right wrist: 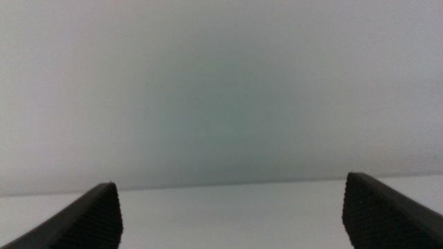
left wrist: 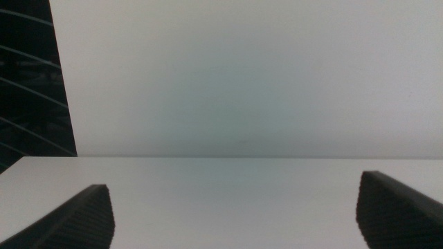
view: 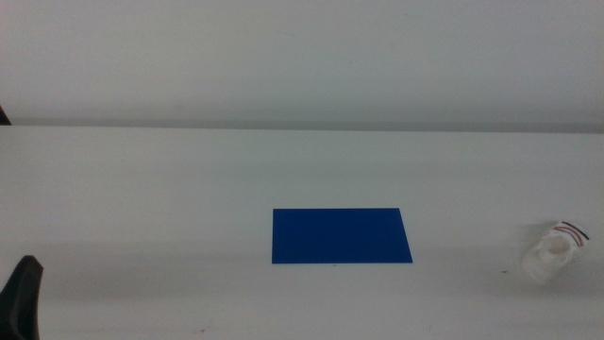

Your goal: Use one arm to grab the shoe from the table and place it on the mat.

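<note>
The mat (view: 342, 236) is a flat, plain dark blue rectangle lying on the white table, roughly at the middle, its long side running across the view and nothing resting on it. The shoe (view: 555, 252) is a small white chunky-soled sandal with dark and red straps, lying near the table's right edge, well apart from the mat and much smaller than it.

left gripper (left wrist: 232, 211) spread, right gripper (right wrist: 232, 214) spread
</note>
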Action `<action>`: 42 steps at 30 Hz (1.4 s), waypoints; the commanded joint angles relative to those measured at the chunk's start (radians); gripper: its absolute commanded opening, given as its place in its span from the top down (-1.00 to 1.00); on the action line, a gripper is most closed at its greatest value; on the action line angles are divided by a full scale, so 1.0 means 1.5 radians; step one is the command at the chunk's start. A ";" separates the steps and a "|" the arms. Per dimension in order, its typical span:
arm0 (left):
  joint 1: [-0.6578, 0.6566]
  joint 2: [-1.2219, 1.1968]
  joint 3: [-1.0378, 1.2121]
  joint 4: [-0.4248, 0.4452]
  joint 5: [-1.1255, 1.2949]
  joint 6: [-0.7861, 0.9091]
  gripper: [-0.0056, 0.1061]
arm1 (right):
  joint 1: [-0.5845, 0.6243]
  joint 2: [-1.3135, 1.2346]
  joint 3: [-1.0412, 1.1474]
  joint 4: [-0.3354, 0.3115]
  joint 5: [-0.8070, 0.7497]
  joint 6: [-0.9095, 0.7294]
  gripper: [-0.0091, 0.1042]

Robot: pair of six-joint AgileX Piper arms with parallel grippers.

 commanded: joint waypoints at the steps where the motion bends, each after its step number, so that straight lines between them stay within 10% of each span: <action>1: -0.003 -0.027 0.028 0.000 -0.012 -0.004 -0.78 | -0.001 -0.026 0.010 0.000 0.029 -0.001 -0.66; 8: -0.003 -0.027 0.028 0.000 -0.012 -0.004 -0.78 | -0.001 0.067 -0.150 -0.004 0.184 -0.001 -0.66; 18: -0.003 -0.027 0.028 0.000 -0.012 -0.004 -0.78 | -0.001 0.417 -0.511 0.033 0.726 0.160 -0.66; 42: -0.003 -0.027 0.028 0.000 -0.012 -0.004 -0.78 | -0.107 0.954 -0.627 -0.054 0.564 0.493 -0.66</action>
